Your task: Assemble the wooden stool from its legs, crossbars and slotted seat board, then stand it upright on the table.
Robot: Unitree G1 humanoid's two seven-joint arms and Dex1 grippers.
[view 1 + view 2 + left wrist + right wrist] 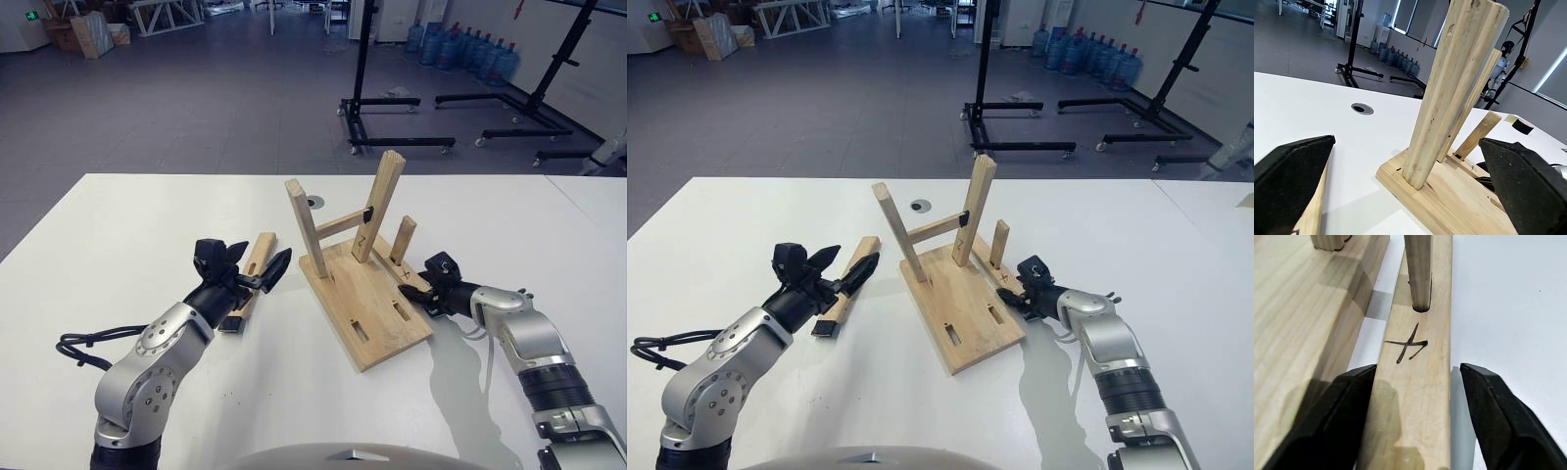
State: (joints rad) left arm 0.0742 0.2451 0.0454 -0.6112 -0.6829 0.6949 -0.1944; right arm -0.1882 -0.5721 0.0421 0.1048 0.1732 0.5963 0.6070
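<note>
Nearest, the left tool [266, 253] hovers with its fingers well apart some way above a loose leg [844, 292] that lies flat on the white tabletop [118, 225], left of the assembly; it holds nothing. The right tool [1418, 368] sits low at the right edge of the seat board [377, 318]. Its fingers are spread to either side of a marked leg [1415, 396] lying flat just beside the board. One finger seems to touch the wood and the other stands off with a gap, so it brackets the piece rather than clamps it. A short crossbar [404, 239] stands plugged into this leg, just past a hand-drawn cross.

The seat board lies flat at the middle of the tabletop, presumably underside up, with two empty slots [360, 330] at its near end. Farther back, a left standing leg [306, 230] and a right standing leg [378, 204] lean in their slots, joined by a long crossbar [338, 225].

I judge the job roughly half done: two legs are seated and tied together, while the marked leg and the loose leg have yet to go in, any remaining crossbars joined, and the stool turned upright.

All parts are pale wood, some with black ends or pen marks, and one standing leg is grooved. Beyond them are a cable hole [314, 202] and black wheeled stands [397, 103] on the floor
</note>
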